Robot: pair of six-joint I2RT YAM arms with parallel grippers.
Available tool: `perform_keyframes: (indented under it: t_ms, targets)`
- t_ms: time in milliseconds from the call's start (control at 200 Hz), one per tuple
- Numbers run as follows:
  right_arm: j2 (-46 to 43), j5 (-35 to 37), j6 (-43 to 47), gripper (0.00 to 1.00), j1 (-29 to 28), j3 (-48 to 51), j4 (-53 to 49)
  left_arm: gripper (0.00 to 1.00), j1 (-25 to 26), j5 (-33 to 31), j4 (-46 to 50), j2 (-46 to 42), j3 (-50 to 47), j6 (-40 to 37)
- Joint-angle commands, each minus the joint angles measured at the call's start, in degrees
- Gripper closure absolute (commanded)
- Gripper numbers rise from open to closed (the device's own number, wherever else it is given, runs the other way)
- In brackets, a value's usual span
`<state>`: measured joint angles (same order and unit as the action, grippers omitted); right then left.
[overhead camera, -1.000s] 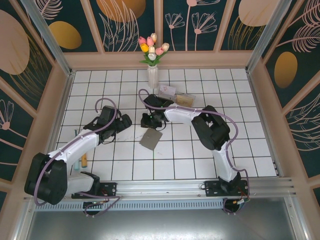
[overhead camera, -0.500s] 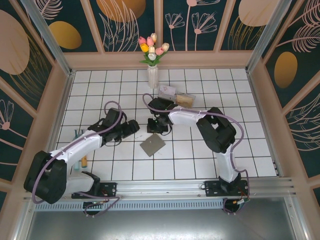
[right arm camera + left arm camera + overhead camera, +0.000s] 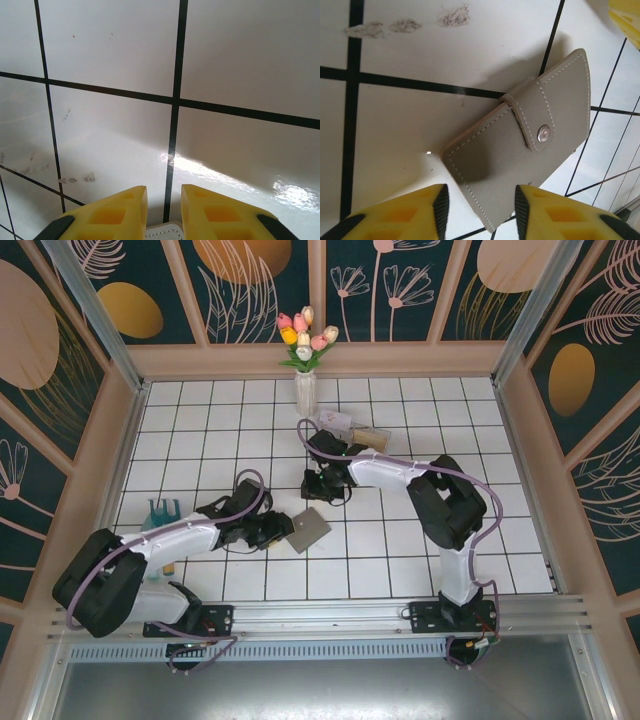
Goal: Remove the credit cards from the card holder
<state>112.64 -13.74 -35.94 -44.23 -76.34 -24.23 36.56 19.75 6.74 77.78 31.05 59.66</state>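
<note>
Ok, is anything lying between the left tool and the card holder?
Nothing. In the left wrist view the card holder has its near corner between the fingers of the left tool, resting on the white tiles.

Bright even light, glare on tiles (image 3: 235,175)

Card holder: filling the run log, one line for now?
holder: closed, flat on table | left end effector: straddling its corner, grip unclear | right end effector: over table

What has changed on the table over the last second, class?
The left end effector swung right and nearer to reach the card holder, straddling one corner. The card holder shifted slightly nearer and turned. The right end effector drifted right. The vase stayed put.
</note>
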Motion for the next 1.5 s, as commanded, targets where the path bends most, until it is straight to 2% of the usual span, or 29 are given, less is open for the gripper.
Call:
perform_keyframes:
  t_ms: [0,215,310,470,560,676,871,1021,1151,1241,1346,1416,1496]
  targets:
    - [-2.26,0.2,-0.35,0.73,0.11,1.25,0.04,0.62,0.25,0.42,-1.54,1.19,0.32,-1.23]
    - [-2.68,0.2,0.0,0.73,0.1,1.93,-0.29,0.63,0.27,-0.88,-1.15,3.21,0.07,-2.43]
    - [-2.87,0.04,0.15,0.73,0.15,2.09,-0.38,0.68,0.28,-2.35,-0.97,3.09,0.6,-2.85]
    - [-3.41,-0.24,0.91,0.74,0.1,2.52,-0.99,0.83,0.27,-6.05,1.43,5.12,3.72,-5.69]
    - [-3.38,-0.08,1.22,0.74,0.11,2.77,-2.43,0.89,0.19,-7.45,4.04,7.71,6.43,-8.73]
    - [-4.7,0.77,0.97,0.74,0.11,4.41,-2.33,0.9,0.08,-11.26,7.25,10.52,10.25,-13.6]
    - [-5.94,3.5,2.13,0.74,0.46,6.5,-3.38,0.92,-0.3,-13.3,12.13,14.99,18.09,-27.22]
    - [-7.17,2.58,3.23,0.74,0.72,7.96,-3.17,0.94,-0.62,-16.2,13.56,17.58,22.68,-31.33]
    - [-8.64,-0.56,3.29,0.75,0.63,9.59,-1.73,0.93,-2.0,-16.71,12.52,19.61,24.32,-31.09]
    - [-10.29,-0.06,4.18,0.73,0.63,11.01,-0.71,0.88,-2.88,-16.07,12.51,18.95,25.77,-28.9]
    - [-12.49,0.2,6.62,0.68,0.29,11.94,-0.51,0.78,-3.72,-13.94,11.48,14.73,22.12,-22.86]
    - [-13.17,-0.51,7.93,0.63,0.02,12.44,-0.29,0.68,-3.79,-11.63,10.14,11.15,18.47,-17.59]
    - [-12.6,-1.52,8.11,0.62,-0.07,12.6,-0.9,0.64,-3.77,-9.39,8.39,6.94,13.7,-11.62]
